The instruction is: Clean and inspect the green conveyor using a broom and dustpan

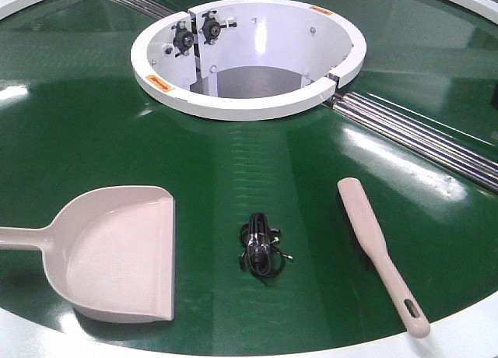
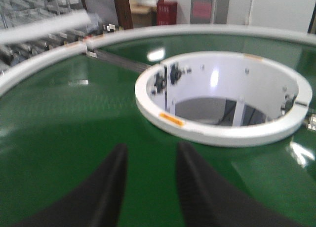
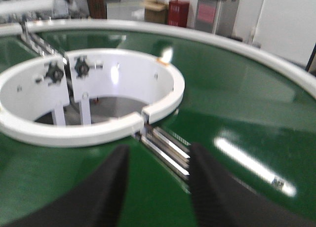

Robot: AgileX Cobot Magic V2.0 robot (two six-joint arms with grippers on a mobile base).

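The green conveyor (image 1: 93, 132) fills the front view, its white ring opening (image 1: 249, 101) at the top centre. The beige-pink dustpan (image 1: 117, 253) lies flat at the lower left, handle pointing left. The beige broom (image 1: 373, 245) lies at the lower right, bristles down, handle toward the near rim. Neither gripper shows in the front view. My left gripper (image 2: 150, 150) is open over bare green belt (image 2: 64, 123), in front of the ring (image 2: 222, 133). My right gripper (image 3: 158, 153) is open with nothing in it, above the belt (image 3: 237, 103) and chrome rollers (image 3: 168, 150).
A small black coiled cable bundle (image 1: 261, 245) lies on the belt between dustpan and broom. Chrome rollers (image 1: 420, 136) run from the ring toward the right edge. The white outer rim (image 1: 467, 335) borders the near side. Shelving and a red box (image 2: 167, 12) stand beyond the far rim.
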